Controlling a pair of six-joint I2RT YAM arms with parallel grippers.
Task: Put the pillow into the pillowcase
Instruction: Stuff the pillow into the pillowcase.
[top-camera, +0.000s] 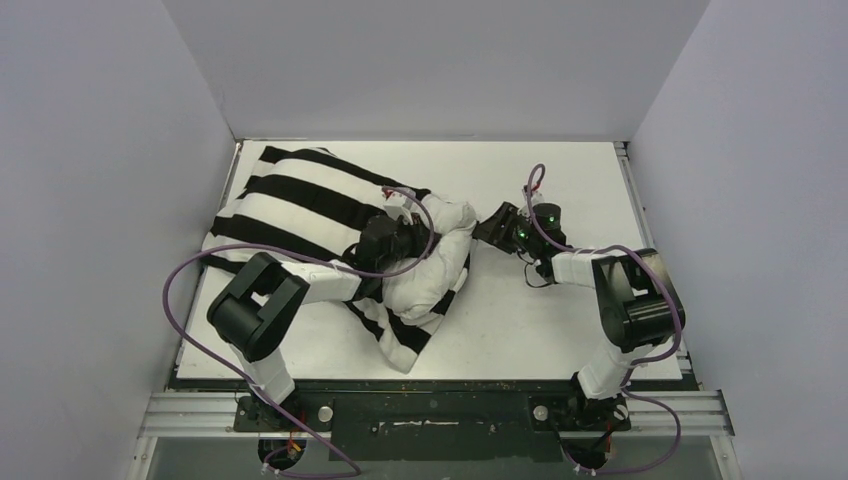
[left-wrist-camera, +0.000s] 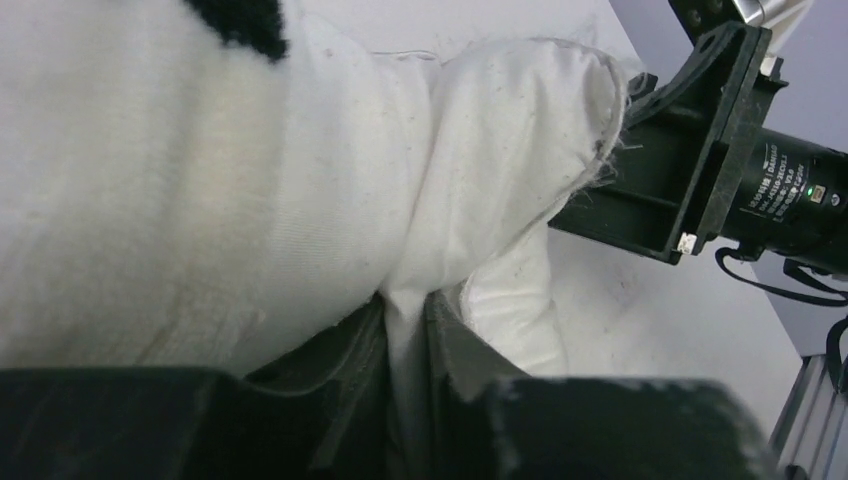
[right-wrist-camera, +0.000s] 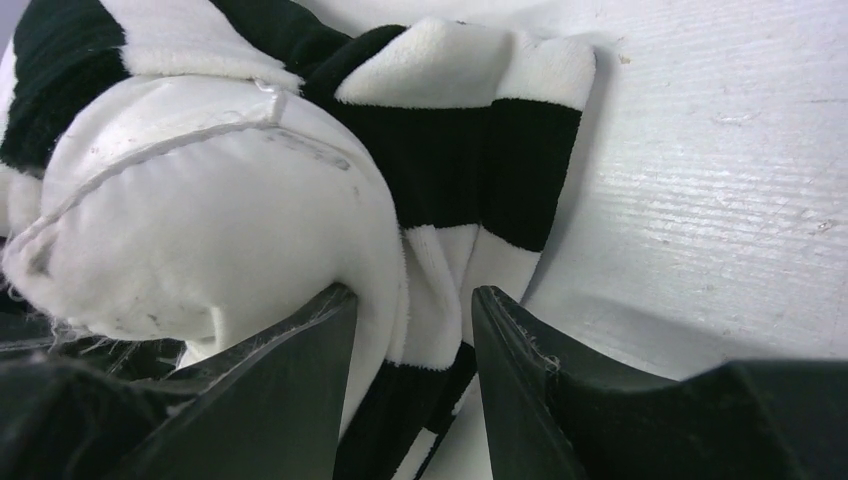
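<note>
The pillowcase (top-camera: 300, 200) lies crumpled on the tabletop (top-camera: 540, 320) with the pillow (top-camera: 448, 245) partly inside it. A plump white end of the pillow bulges out of the pillowcase at the end that faces the right arm, and a striped flap of the pillowcase shows along its near side.

The left jaws sit on top, where the pillowcase meets bare pillow. They are pressed nearly together on a thin fold of white cloth. From its weave and the crease running up from it, the fold looks like the pillow's own skin.

The right jaws stand spread at the exposed, seamed corner of the pillow. That corner presses against the outer side of one jaw, not between the two. A bunched fold of pillowcase lies in the gap, unpinched.
</note>
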